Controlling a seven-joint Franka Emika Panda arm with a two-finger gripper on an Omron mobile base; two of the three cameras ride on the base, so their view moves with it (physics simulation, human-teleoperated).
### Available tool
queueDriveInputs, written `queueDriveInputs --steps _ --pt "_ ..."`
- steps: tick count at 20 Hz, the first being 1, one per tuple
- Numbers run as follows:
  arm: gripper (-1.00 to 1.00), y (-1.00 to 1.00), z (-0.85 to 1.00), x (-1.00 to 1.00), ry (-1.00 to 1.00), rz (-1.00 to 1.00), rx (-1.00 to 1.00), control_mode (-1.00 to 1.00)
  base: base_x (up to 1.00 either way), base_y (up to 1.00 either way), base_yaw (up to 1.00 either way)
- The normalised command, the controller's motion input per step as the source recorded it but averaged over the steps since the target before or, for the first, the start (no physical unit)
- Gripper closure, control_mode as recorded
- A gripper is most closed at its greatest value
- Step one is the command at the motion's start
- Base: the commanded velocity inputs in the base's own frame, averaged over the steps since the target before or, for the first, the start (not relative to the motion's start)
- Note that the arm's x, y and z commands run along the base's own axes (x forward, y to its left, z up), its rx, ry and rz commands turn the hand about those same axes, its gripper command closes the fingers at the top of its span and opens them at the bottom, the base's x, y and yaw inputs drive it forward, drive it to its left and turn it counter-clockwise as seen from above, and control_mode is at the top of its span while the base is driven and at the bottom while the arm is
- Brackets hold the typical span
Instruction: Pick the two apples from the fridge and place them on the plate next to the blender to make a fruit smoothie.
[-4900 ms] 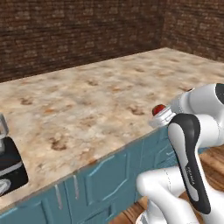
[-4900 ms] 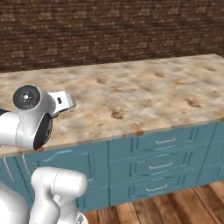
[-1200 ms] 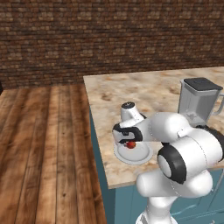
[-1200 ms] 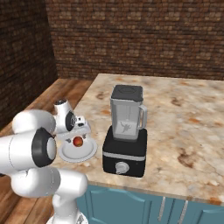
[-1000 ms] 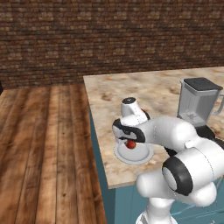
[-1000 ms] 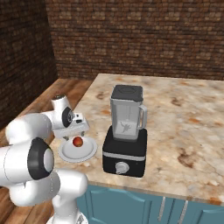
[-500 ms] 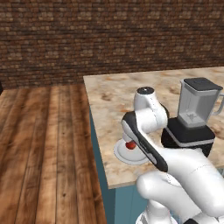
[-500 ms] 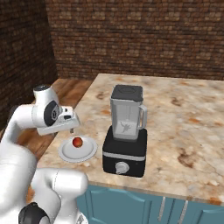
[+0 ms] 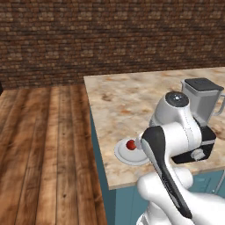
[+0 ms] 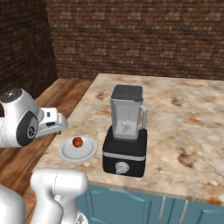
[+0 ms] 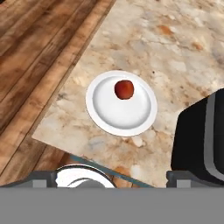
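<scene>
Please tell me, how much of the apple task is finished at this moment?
About half. The red apple already lies on the plate beside the blender. Nothing is in hand: the apple lies alone, and the arm is raised off the plate. The second apple is left to bring; the plate has free room for it.

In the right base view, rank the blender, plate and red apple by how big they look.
1. blender, clearly largest, much taller than anything beside it.
2. plate, flat and wider than the apple on it.
3. red apple, smallest.
All stand close together, so nearness hardly skews this.
</scene>
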Motion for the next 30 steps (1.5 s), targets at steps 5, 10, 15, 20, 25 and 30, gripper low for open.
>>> queueDriveInputs --steps 5,10,15,20,25,30 --pt "-1.0 0.0 0.39 -0.53 -0.11 -0.06 0.04 -1.0 0.0 0.0 0.0" --pt "-1.0 0.0 0.0 0.0 0.0 0.0 0.0 1.0 -0.33 -0.01 -0.57" --pt "-1.0 0.0 0.0 0.0 0.0 0.0 0.0 1.0 -0.04 0.0 -0.77" --pt "-1.0 0.0 0.0 0.0 0.0 0.0 0.0 1.0 -0.04 -0.04 -0.81" --pt "-1.0 0.0 0.0 0.0 0.0 0.0 0.0 1.0 0.0 -0.03 -0.82" --pt "-1.0 0.0 0.0 0.0 0.0 0.0 0.0 1.0 0.0 -0.07 -0.8"
